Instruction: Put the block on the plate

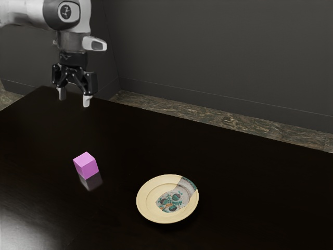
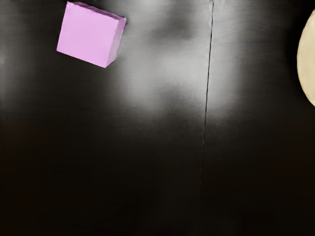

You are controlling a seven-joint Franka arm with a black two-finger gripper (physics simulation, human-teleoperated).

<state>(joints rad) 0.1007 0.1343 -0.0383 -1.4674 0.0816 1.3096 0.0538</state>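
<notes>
Pink block (image 1: 86, 165): grab it square

Our claw (image 1: 74, 97) hangs empty, fingers well apart. The pink block's on the table (image 1: 119, 135), near the plate (image 1: 142, 202), on its left in the exterior view. We'd guess it's light, stiff, maybe a bit slick, not fragile. We'd turn to match it and pinch two opposite upright sides at mid-height.

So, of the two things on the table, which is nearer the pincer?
The pink block. The round cream plate, with its painted pattern, lies farther from the open pincer.
</notes>
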